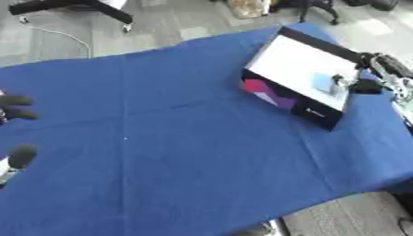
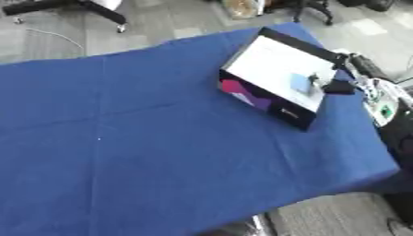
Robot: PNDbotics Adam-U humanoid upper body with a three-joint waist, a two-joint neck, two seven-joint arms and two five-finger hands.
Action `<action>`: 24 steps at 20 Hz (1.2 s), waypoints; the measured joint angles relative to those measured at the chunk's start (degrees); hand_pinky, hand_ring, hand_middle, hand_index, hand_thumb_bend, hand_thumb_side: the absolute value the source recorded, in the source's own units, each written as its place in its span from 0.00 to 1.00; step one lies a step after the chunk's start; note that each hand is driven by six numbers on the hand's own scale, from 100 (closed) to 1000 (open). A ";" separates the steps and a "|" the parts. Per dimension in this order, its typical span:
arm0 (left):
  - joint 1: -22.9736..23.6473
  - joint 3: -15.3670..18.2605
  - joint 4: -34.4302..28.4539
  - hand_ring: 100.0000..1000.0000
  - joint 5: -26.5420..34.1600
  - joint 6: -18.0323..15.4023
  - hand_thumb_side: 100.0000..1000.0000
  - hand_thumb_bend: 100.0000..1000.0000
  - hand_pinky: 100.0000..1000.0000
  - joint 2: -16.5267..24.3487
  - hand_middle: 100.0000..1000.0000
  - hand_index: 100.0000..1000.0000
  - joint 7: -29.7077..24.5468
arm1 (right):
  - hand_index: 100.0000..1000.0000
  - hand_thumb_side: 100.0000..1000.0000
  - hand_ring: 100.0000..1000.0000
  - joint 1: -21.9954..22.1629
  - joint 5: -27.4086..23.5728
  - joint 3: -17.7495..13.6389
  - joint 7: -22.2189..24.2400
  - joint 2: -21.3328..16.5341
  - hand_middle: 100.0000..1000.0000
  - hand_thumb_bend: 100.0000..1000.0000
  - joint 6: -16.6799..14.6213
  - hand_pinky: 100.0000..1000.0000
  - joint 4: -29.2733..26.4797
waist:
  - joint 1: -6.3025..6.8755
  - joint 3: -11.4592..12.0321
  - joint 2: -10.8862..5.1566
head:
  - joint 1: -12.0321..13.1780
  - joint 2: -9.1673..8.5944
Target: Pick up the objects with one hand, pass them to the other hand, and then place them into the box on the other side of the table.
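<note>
The box [image 1: 294, 108] stands on the right side of the table, with black walls, a pink and purple front and a white inside. A small light-blue object [image 1: 324, 83] lies inside it near the right wall. My right hand [image 1: 367, 86] reaches in from the right edge and hovers at the box's right wall, just beside the blue object. Whether it touches the object is unclear. My left hand [image 1: 18, 107] shows only in the left eye view, at the far left edge, with its dark fingers spread and nothing in them.
A blue cloth [image 1: 177, 138] covers the whole table. Its near edge runs diagonally at the bottom right, with grey floor beyond. Black chair legs [image 1: 105, 10] stand on the floor past the far edge.
</note>
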 measured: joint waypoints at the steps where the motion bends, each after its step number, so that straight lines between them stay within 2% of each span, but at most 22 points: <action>1: 0.00 0.00 0.00 0.60 -0.02 0.00 0.58 0.68 0.80 0.00 0.67 0.77 0.00 | 0.99 0.62 0.83 -0.15 1.22 0.00 0.39 0.00 0.76 0.42 -0.18 0.80 -1.66 | 0.00 0.06 0.00 | 0.00 0.00; 5: 0.00 0.18 -0.02 0.60 -0.37 0.06 0.58 0.67 0.80 0.01 0.66 0.77 0.14 | 0.97 0.59 0.83 -0.43 4.37 -0.16 0.87 -0.19 0.80 0.44 -0.20 0.82 -9.95 | 0.00 0.12 0.00 | 0.74 0.00; 6: 0.00 0.41 -0.03 0.60 -0.59 0.14 0.59 0.65 0.80 0.03 0.66 0.77 0.28 | 0.97 0.67 0.83 -0.43 4.88 -0.31 0.92 -0.40 0.81 0.42 0.03 0.83 -12.54 | 0.00 0.12 0.00 | 1.22 0.00; 7: 0.00 0.64 -0.04 0.60 -0.83 0.21 0.58 0.67 0.80 0.08 0.66 0.77 0.53 | 0.96 0.57 0.83 -0.43 5.39 -0.43 1.09 -0.74 0.81 0.44 0.35 0.84 -15.30 | 0.00 0.10 0.00 | 1.83 0.00; 12: -0.01 1.87 -0.10 0.60 -2.48 0.61 0.58 0.67 0.80 1.73 0.66 0.77 2.06 | 0.92 0.53 0.83 -0.39 9.05 -1.48 5.51 -2.06 0.84 0.46 2.38 0.89 -31.36 | 0.00 -0.16 0.00 | 5.26 0.00; 16: 0.00 2.97 0.21 0.60 -4.18 0.93 0.57 0.66 0.80 3.63 0.66 0.77 3.47 | 0.90 0.47 0.82 0.39 11.44 -2.65 9.48 -2.02 0.83 0.45 3.64 0.88 -44.54 | 0.00 -0.51 0.00 | 7.95 0.00; 17: 0.01 3.31 0.47 0.60 -4.77 1.04 0.57 0.66 0.79 4.31 0.66 0.77 3.92 | 0.89 0.43 0.81 0.67 11.72 -2.92 9.76 -1.71 0.82 0.44 3.90 0.88 -47.55 | 0.00 -0.56 0.00 | 9.10 0.00; 18: 0.01 3.70 0.76 0.60 -5.53 1.16 0.57 0.66 0.79 5.17 0.65 0.77 4.44 | 0.89 0.46 0.81 0.99 11.96 -3.13 9.83 -1.04 0.82 0.48 4.05 0.87 -50.54 | 0.00 -0.72 0.00 | 10.59 0.00; 19: 0.00 4.13 1.10 0.60 -6.51 1.31 0.56 0.67 0.79 6.14 0.65 0.77 5.05 | 0.89 0.38 0.81 1.44 12.15 -3.22 9.74 -0.16 0.80 0.39 4.14 0.86 -53.49 | 0.00 -0.91 0.00 | 12.34 0.00; 23: -0.24 5.82 2.97 0.59 -11.74 2.71 0.53 0.69 0.77 11.03 0.64 0.76 8.27 | 0.88 0.31 0.79 3.14 12.32 -2.66 6.90 5.35 0.78 0.33 3.24 0.84 -62.35 | 0.06 -1.67 0.00 | 19.75 -0.01; 24: -0.44 6.15 3.63 0.60 -13.52 3.33 0.51 0.69 0.77 12.49 0.64 0.76 9.19 | 0.88 0.36 0.79 3.21 12.23 -2.10 5.74 6.88 0.78 0.40 2.26 0.83 -63.29 | 0.15 -1.90 0.00 | 21.31 -0.01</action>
